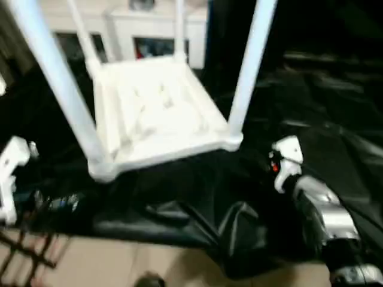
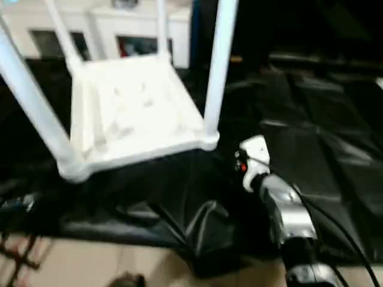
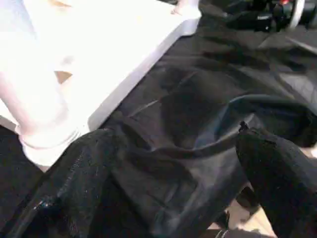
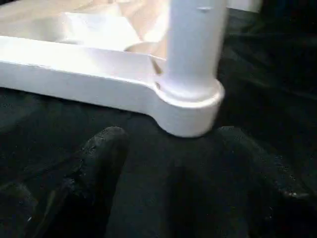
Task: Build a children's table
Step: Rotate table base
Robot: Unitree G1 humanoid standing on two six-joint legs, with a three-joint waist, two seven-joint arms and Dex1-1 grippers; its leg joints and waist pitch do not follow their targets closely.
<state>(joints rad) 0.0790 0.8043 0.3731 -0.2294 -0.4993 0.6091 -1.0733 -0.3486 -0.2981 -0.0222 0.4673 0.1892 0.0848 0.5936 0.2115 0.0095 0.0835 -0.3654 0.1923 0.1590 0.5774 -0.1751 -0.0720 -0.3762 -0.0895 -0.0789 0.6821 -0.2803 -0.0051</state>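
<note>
1. Head camera views: the white tabletop (image 1: 152,113) lies upside down on the black cloth (image 1: 251,197) that covers the work surface, its ribbed underside facing up. Four white legs (image 1: 251,60) stand up from its round corner sockets, one at each corner. The right arm (image 1: 320,215), silver with a white wrist piece, reaches in beside the tabletop's near right corner, close to it but apart from it. On the other side, a white part of the left arm (image 1: 12,173) sits beside the tabletop's near left corner. The cloth bunches into folds in front of the tabletop, and beyond its near edge a strip of light floor (image 1: 119,263) shows. White furniture (image 1: 155,30) stands behind the tabletop.

2. Left wrist view: the left gripper (image 3: 173,188) has its two black fingers (image 3: 277,178) spread wide with only cloth between them, holding nothing. One corner socket with its leg (image 3: 34,94) stands just beside the gripper, not touched by it. The tabletop's long edge (image 3: 143,64) runs away from that corner.

3. Right wrist view: the right gripper (image 4: 173,183) is spread too, its fingers (image 4: 99,168) empty over the cloth. A corner socket (image 4: 190,111) with a leg rising from it stands just ahead of the fingers, between their lines, apart from both.
</note>
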